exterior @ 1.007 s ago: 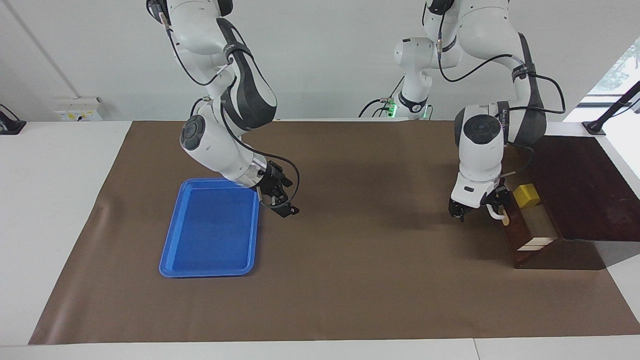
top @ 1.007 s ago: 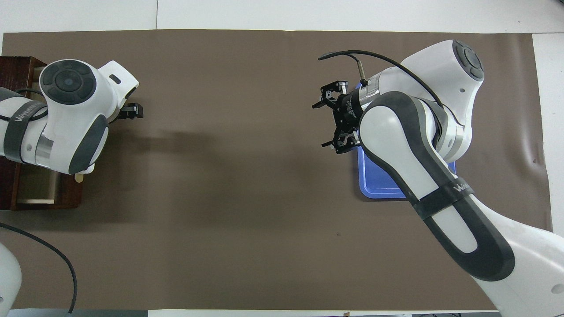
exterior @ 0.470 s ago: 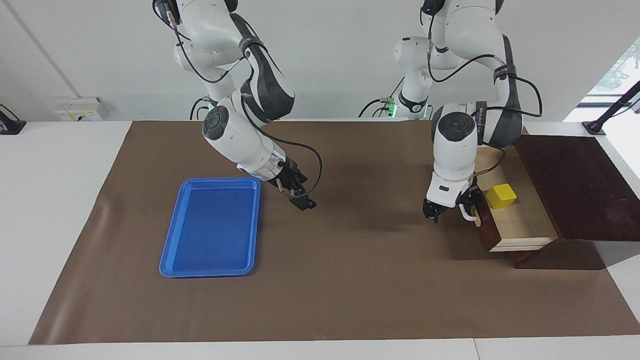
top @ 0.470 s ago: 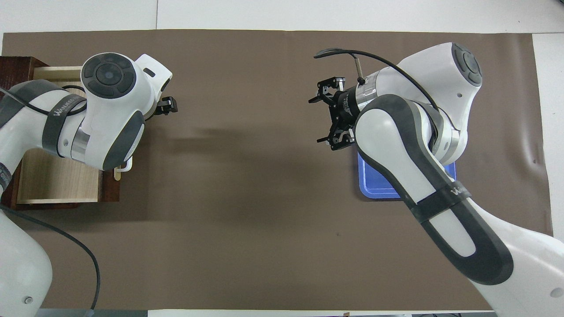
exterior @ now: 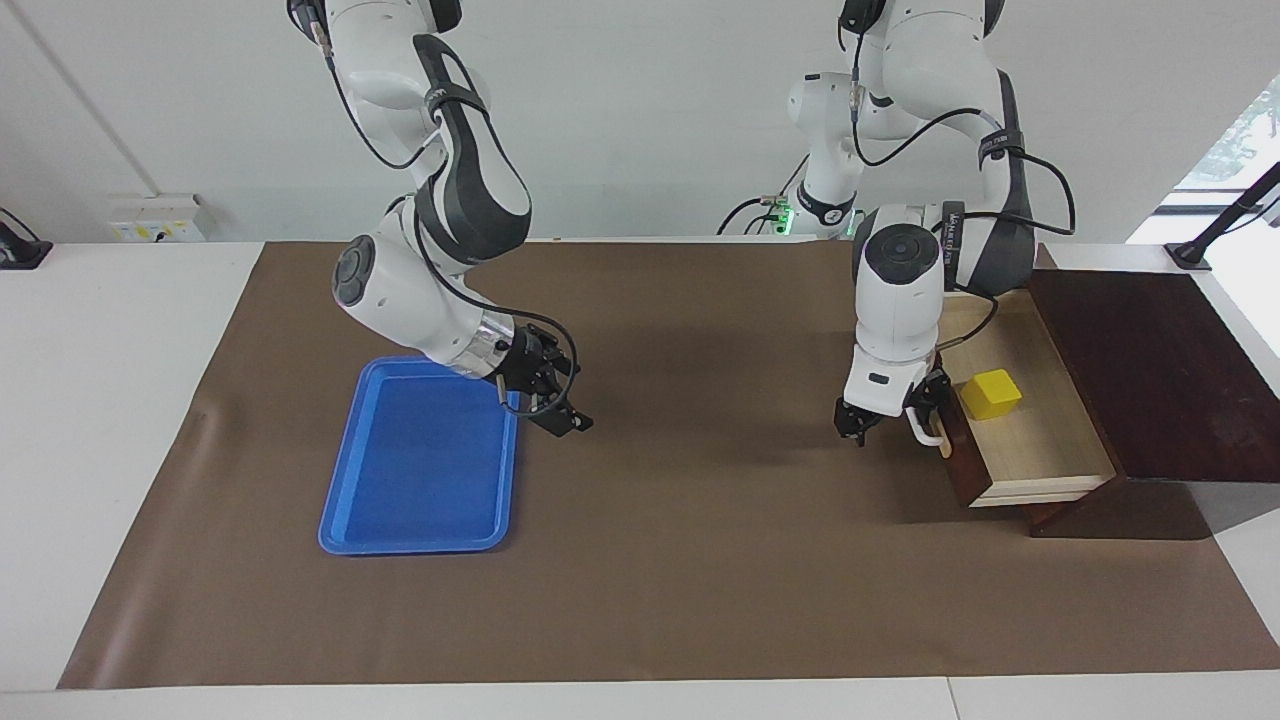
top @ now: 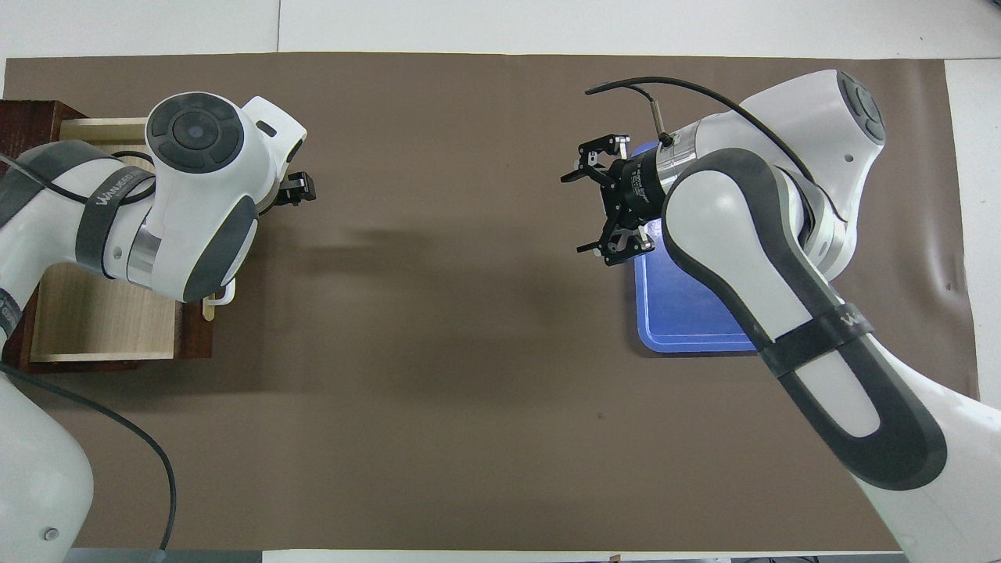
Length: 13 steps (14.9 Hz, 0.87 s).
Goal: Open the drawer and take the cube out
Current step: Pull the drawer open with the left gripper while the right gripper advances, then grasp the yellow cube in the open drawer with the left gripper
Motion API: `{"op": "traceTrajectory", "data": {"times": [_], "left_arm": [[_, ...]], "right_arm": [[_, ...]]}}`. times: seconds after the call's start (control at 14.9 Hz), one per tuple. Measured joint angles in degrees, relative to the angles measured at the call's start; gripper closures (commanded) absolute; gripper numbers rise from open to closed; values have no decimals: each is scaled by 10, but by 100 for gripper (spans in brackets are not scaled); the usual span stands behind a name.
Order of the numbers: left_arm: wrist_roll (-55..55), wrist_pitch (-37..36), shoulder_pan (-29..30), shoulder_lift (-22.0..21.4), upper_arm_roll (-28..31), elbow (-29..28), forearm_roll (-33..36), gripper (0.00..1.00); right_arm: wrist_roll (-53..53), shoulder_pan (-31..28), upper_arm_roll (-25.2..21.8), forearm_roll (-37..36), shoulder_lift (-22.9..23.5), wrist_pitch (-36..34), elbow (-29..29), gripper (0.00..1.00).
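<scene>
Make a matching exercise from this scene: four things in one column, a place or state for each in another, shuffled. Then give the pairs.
Things:
1. drawer
2. cube
3. blue tray
4. left tool

Places or states:
A. lying in the drawer
B. pulled out
C. at the drawer's handle
D. flat on the brown mat toward the right arm's end

Pairs: 1-B, 2-A, 3-D, 4-C

I see a plain white wall (exterior: 650,110) along the end of my white table (exterior: 110,420), which is mostly covered by a brown mat (exterior: 700,560). A white socket box (exterior: 155,218) sits at the wall's foot. Daylight comes through a window (exterior: 1235,140) at the left arm's end.
</scene>
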Motion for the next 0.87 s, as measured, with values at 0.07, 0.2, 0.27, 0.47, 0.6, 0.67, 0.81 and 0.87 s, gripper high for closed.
{"op": "traceTrajectory", "data": {"times": [0.07, 0.2, 0.27, 0.47, 0.6, 0.67, 0.81, 0.87], "left_arm": [[-1, -32, 0, 0, 4, 29, -19, 0], [-17, -94, 3, 1, 20, 80, -49, 0], [-30, -118, 6, 1, 31, 101, -61, 0], [-80, -144, 15, 0, 80, 133, -94, 0], [-131, -147, 26, -1, 109, 135, -102, 0], [-167, -147, 37, -1, 115, 134, -106, 0], [-244, -145, 70, -1, 118, 130, -128, 0], [-279, -138, 88, -3, 119, 123, -139, 0]], "right_arm": [[9, 2, 1, 2, 6, -2, 9, 0], [32, 6, 2, 2, 23, -10, 35, 0], [41, 8, 2, 2, 33, -12, 49, 0], [48, 17, 4, 2, 57, -19, 74, 0], [48, 22, 4, 2, 72, -20, 84, 0], [48, 23, 4, 2, 81, -23, 94, 0], [48, 29, 4, 2, 94, -32, 113, 0], [48, 35, 5, 0, 98, -32, 120, 0]]}}
